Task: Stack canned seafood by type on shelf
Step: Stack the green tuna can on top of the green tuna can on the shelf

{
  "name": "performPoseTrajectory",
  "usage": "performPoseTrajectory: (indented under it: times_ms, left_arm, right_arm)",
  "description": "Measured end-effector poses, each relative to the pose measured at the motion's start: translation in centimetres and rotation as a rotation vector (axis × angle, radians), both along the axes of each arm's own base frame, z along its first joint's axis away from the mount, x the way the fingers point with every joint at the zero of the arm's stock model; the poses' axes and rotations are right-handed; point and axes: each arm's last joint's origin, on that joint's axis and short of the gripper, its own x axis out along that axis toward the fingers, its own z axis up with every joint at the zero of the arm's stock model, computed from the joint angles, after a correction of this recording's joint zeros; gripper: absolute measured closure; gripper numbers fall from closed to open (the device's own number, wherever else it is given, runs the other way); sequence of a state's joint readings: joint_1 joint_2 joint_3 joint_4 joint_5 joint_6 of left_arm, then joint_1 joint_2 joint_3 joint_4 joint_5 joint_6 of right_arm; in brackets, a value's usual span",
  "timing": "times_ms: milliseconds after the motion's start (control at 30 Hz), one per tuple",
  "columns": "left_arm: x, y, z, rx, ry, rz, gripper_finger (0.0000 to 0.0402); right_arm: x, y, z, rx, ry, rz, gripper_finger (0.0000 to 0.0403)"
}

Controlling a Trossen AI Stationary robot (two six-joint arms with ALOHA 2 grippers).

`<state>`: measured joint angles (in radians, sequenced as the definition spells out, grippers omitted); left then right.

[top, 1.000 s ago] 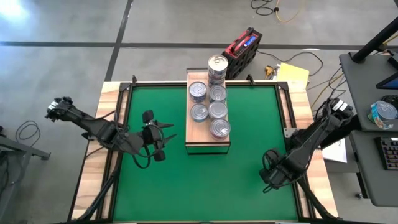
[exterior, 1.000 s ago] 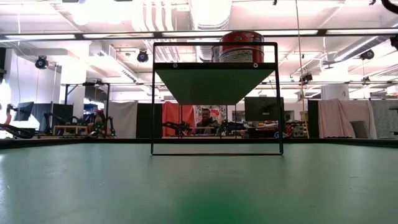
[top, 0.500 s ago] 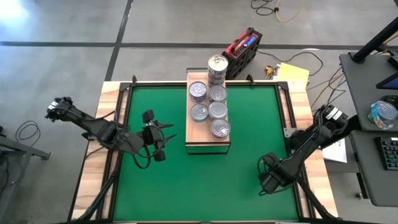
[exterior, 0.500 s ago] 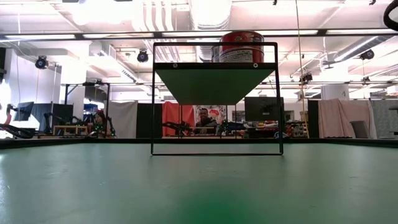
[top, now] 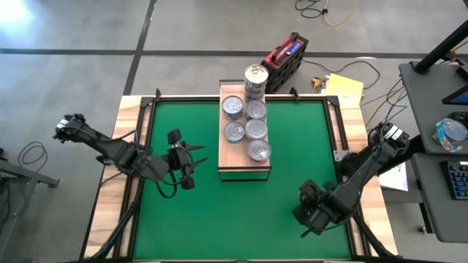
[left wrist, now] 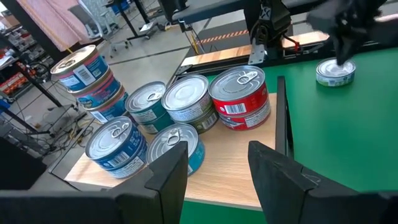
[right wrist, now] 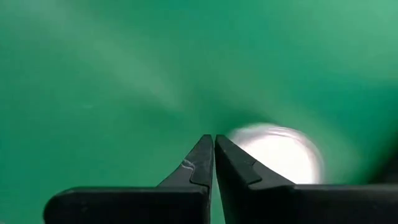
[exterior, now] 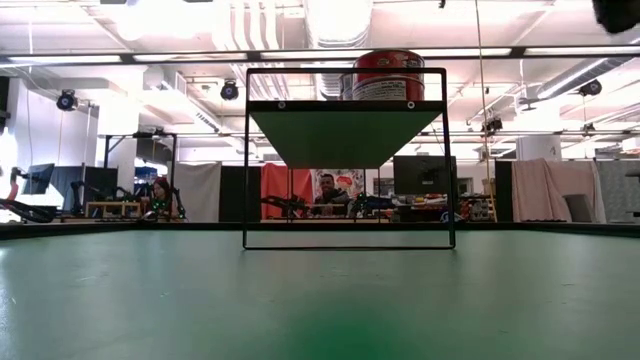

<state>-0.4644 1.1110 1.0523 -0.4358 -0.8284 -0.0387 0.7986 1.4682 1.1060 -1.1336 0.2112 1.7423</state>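
The shelf (top: pixel 244 162) stands on the green mat at the far middle and carries several tins of canned seafood (top: pixel 246 130). At its far end is a stack (top: pixel 255 79). The left wrist view shows a red tin (left wrist: pixel 239 98) nearest the shelf's front. One silver-lidded tin (left wrist: pixel 334 73) lies alone on the mat at the near right. My right gripper (top: pixel 306 213) is shut, points down over it and hides it in the high view. The tin shows blurred (right wrist: pixel 277 152) beyond the shut fingertips. My left gripper (top: pixel 193 164) is open above the mat, left of the shelf, facing the tins. My right gripper stands with its shut fingers (right wrist: pixel 205 162) pointing down over the lone tin's lid (left wrist: pixel 339 67). Nothing is between the fingers. The tips hang above the lid without touching it.
A wooden border (top: pixel 131 153) frames the mat. A red and black case (top: pixel 287 55) and yellow papers (top: pixel 344 86) lie beyond the far edge. A desk with a tin (top: pixel 447 133) stands at the right. Bare mat (exterior: pixel 320 300) spreads in front of the shelf.
My right gripper has risen, moved a little toward the table's left over the near right of the mat, and turned at the wrist, staying shut. The left arm and the tins on the shelf have kept still.
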Motion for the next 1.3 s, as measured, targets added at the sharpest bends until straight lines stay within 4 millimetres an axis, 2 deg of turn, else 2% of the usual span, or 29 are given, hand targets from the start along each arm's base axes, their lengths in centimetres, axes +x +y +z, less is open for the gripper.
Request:
performPoseTrajectory:
  times_ms: [100, 200, 400, 567, 1300]
  left_arm:
    - [0.0, 0.0, 0.0, -0.004, -0.002, 0.001, 0.0249]
    - [0.0, 0.0, 0.0, -0.022, -0.003, -0.007, 0.0249]
    - [0.0, -0.1, -0.1, -0.063, -0.006, -0.022, 0.0249]
    - [0.0, -0.1, -0.2, -0.058, 0.000, -0.023, 0.0249]
    - [0.0, -0.1, -0.2, -0.056, 0.002, -0.024, 0.0249]
  right_arm:
    - [-0.8, -0.5, 1.3, -0.056, 0.103, -0.051, 0.0394]
    - [-1.6, -0.6, 1.5, -0.080, 0.187, -0.099, 0.0394]
    - [-2.5, -0.4, -1.2, -0.008, 0.238, -0.134, 0.0394]
    - [-2.4, 0.0, -3.3, 0.079, 0.203, -0.136, 0.0394]
    - [-1.6, 0.9, -4.9, 0.113, 0.167, -0.088, 0.0394]
